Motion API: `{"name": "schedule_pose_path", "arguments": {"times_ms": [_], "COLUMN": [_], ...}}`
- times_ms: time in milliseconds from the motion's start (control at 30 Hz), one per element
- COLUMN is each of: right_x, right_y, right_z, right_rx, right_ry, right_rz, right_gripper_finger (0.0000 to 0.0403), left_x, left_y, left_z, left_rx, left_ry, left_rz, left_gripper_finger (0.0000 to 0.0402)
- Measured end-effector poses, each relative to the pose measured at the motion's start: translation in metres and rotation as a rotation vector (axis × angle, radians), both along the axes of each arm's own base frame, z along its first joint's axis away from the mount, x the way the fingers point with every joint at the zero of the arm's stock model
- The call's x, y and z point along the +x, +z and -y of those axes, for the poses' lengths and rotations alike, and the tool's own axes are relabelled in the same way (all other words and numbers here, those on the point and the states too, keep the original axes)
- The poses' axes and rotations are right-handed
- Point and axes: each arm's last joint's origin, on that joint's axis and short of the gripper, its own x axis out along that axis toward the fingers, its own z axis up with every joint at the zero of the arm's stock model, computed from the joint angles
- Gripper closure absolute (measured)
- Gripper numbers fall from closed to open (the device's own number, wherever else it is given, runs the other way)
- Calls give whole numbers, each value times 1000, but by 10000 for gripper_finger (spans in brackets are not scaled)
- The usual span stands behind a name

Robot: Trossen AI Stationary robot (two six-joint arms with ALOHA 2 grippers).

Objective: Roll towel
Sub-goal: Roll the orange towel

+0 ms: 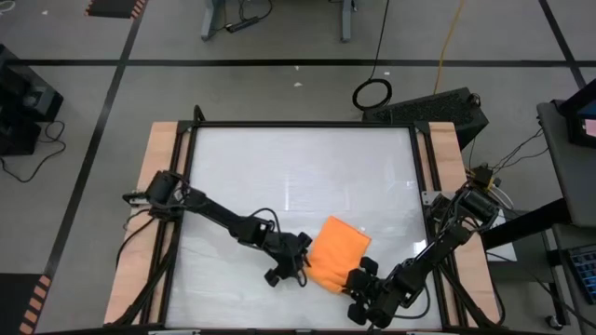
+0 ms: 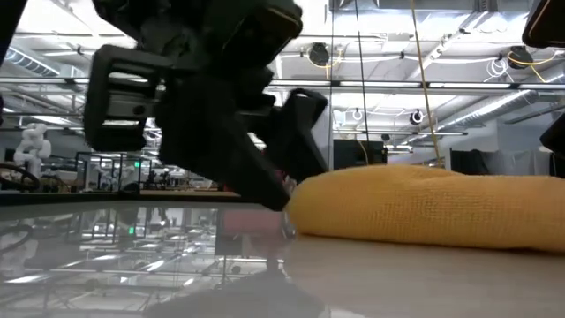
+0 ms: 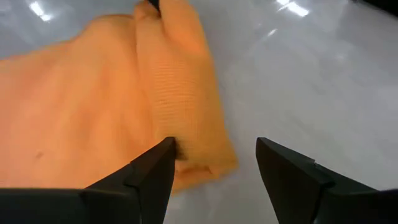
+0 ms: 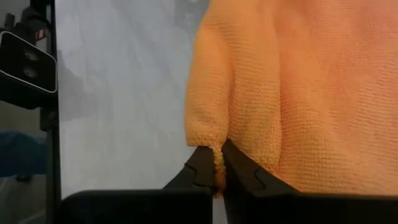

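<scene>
White table (image 1: 279, 167) fills high view, wooden strips along both sides. Orange towel (image 1: 335, 253) lies partly folded near table's front edge, between both arms. Left gripper (image 3: 214, 163) at towel's left edge, fingers spread apart, holding nothing, one finger touching fold. Right gripper (image 4: 217, 163) at towel's front-right corner, fingers pinched tight on hem.

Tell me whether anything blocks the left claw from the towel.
Nothing visible does. The left claw stands open right at the towel, at its rolled edge, while the right claw is shut on a towel corner.
</scene>
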Motion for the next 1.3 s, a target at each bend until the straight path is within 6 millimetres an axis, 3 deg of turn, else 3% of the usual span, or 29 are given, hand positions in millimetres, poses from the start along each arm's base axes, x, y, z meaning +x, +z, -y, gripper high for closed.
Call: {"name": "schedule_pose_path", "arguments": {"times_ms": [200,300,400,533,600,800,967,1133,1300], "right_x": [0,0,0,-2,-4,-10,-15,-19,-17], "right_y": [0,2,6,15,21,37,42,44,41], "right_z": [0,0,0,2,4,11,9,12,21], "right_rx": [10,18,29,36,17,-22,6,-2,-41], "right_ry": [-14,-13,-15,-8,7,89,187,125,59], "right_rz": [-3,1,8,20,14,-23,-73,-77,-107], "right_gripper_finger": [401,401,401,401,401,396,325,242,241], "left_x": [12,15,17,17,17,15,8,7,8], "left_y": [-14,-17,-18,-17,-17,-19,-21,-21,-21], "left_z": [4,3,-1,-7,-9,-15,-12,-9,-9], "left_rx": [-60,-84,-114,-151,-200,-380,-487,-527,-572], "left_ry": [-23,21,88,106,107,173,140,164,217], "left_rz": [-44,-69,-100,-131,-161,-347,-494,-541,-584], "left_gripper_finger": [177,201,256,362,384,385,387,388,388]}}
